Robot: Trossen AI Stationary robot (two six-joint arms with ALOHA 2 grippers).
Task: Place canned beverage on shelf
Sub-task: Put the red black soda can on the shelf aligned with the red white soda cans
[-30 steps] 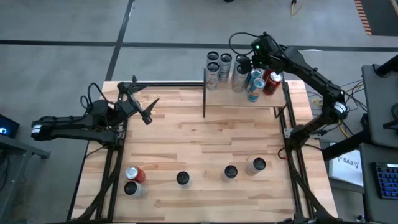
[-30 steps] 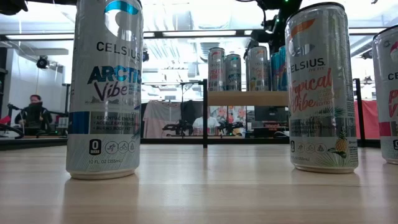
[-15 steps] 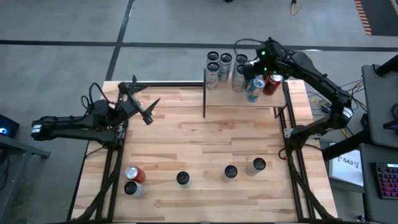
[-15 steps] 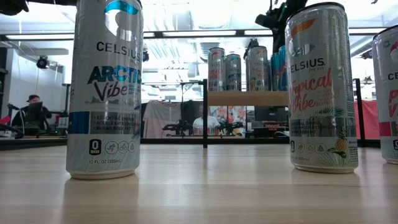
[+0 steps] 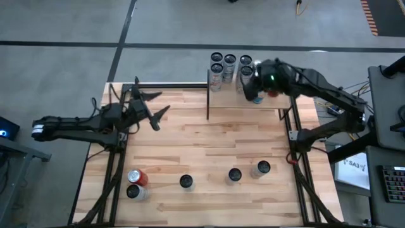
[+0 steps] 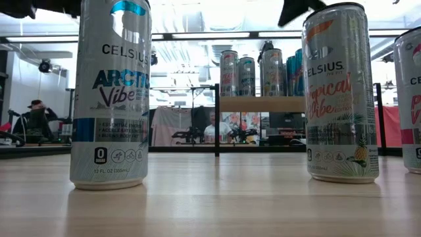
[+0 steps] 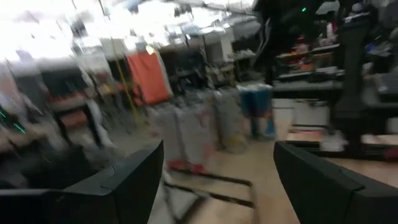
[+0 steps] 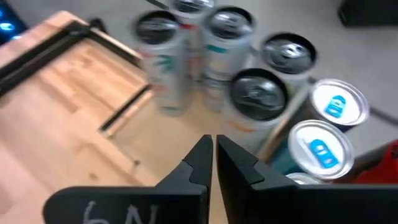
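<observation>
The shelf [image 5: 240, 104] stands at the table's far right and carries several cans [image 5: 228, 65]. In the low view those cans [image 6: 253, 72] stand upright on its board [image 6: 263, 104]. My right gripper [image 5: 250, 82] hovers over the shelf's cans, shut with nothing between its fingers. The right wrist view shows its shut fingertips [image 8: 214, 155] above silver cans [image 8: 258, 93] and blue-topped cans [image 8: 323, 149]. My left gripper [image 5: 158, 104] stands open over the table's far left, holding nothing. Its spread fingers [image 7: 217, 180] frame the shelf cans far off.
Several cans stand upright along the table's near edge: a red one [image 5: 137, 177], a dark-topped one [image 5: 185, 182] and three more [image 5: 235, 175] [image 5: 263, 168]. In the low view two of them [image 6: 110, 92] [image 6: 340, 92] loom close. Bare planks [image 5: 209, 142] lie between these cans and the shelf.
My right gripper has swung from over the shelf's far right corner toward the table's near edge and a little left, staying shut above the cans. My left gripper has rolled about its own line and shifted slightly toward the table's right, still open.
</observation>
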